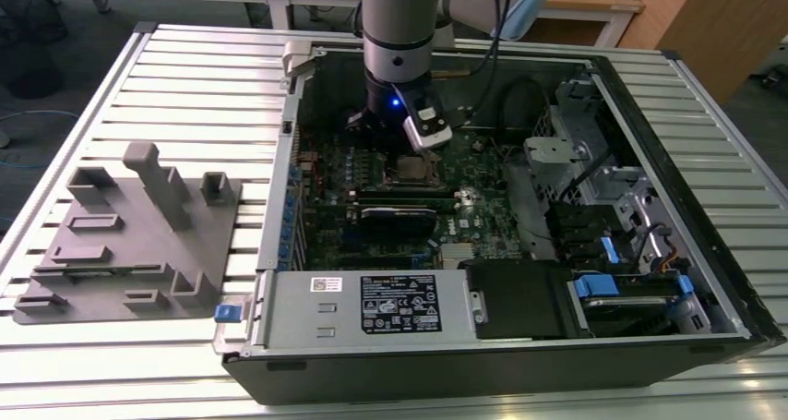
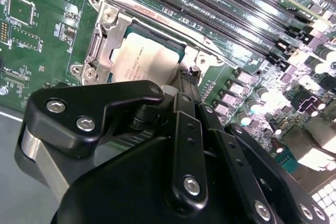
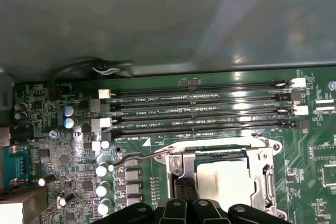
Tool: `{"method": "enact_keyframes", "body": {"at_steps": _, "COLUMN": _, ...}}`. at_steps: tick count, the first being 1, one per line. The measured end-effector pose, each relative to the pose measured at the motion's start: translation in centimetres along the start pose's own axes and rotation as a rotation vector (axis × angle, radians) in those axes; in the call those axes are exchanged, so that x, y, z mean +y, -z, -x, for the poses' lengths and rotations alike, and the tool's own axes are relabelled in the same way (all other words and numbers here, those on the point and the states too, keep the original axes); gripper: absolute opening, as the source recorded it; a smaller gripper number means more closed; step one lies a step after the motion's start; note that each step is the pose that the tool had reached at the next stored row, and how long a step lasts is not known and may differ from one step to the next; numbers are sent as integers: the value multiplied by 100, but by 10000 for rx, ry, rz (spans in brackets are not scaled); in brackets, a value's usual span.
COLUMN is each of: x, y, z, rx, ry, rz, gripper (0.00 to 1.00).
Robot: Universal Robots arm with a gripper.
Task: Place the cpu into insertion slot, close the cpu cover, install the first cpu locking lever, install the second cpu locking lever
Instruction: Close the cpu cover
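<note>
The gripper (image 3: 184,183) has its two black fingers drawn tight together with nothing visible between them. Their tips come down at one edge of the insertion slot (image 1: 416,169), though whether they press on the metal there I cannot tell. Just past the tips the cpu (image 3: 227,179) lies flat in the slot, its silver-grey face up. The cpu cover (image 3: 266,182) is folded down around it, so the chip shows through the square window. In the first wrist view a thin wire locking lever (image 3: 134,157) runs along the side of the slot nearest the memory slots (image 3: 199,109), and its hooked handle reaches out past the corner over the green circuit board (image 3: 315,145). Whether it is latched I cannot tell. The four long memory slots lie side by side just beyond the cover. In the exterior view the arm (image 1: 397,42) reaches straight down into the open computer case (image 1: 493,369), which lies on a slatted metal table (image 1: 185,78). A grey moulded fixture (image 1: 136,245) rests close beside the case, on the exterior view's left
</note>
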State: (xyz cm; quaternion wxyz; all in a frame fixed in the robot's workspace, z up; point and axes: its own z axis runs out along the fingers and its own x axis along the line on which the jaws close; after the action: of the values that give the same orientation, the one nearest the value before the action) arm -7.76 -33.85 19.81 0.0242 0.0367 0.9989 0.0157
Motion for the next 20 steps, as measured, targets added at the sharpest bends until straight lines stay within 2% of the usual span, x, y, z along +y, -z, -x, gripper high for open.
{"method": "enact_keyframes", "body": {"at_steps": 6, "x": -2, "y": -18, "z": -2, "rx": 7, "ry": 92, "rz": -38, "gripper": 10}}
{"method": "enact_keyframes", "body": {"at_steps": 20, "x": 0, "y": -5, "z": -1, "rx": -5, "ry": 94, "rz": -19, "gripper": 10}}
